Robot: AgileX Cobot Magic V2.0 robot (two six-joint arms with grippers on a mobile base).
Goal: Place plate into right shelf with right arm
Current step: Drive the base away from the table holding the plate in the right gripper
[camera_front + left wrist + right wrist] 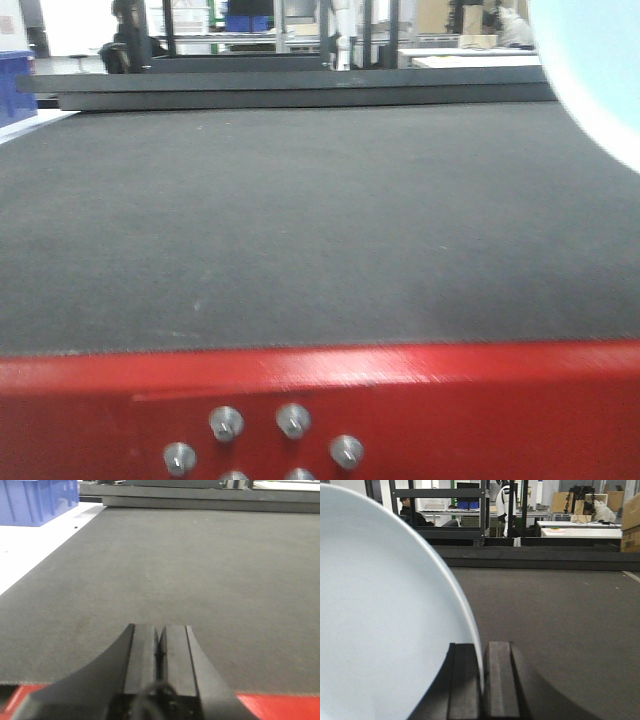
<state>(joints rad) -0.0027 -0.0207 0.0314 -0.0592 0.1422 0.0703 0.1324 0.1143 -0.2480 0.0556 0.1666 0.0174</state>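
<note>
Plate clamped in right claw, over the desk

Plate point(385, 620): plain white and glossy, standing on edge. It fills the left half of the right wrist view. Its rim runs down between the two dark fingers point(498, 680) of the right claw point(481, 652), and both are pressed against it, so that claw is gripping the plate by the rim.

Front view: only a blurred pale arc of the plate shows, in the top right corner point(600, 70), above the right side of the desk point(300, 220). Can't tell from that view whether the lower edge touches the surface.

Left claw point(160, 630): fingers closed against each other, only a thin seam between them, nothing held. It sits low over the near edge of the desk, pointing across the mat point(200, 570).

Desk: dark grey mat on top, red frame point(450, 390) along the front with a cluster of silver bolts point(260, 440).

Surroundings:
- blue bin point(35, 500) at far left, on a white surface beside the mat
- dark metal rack point(440, 510) behind the far edge of the desk
- cardboard box point(631, 525) at the right edge of the right wrist view
</note>
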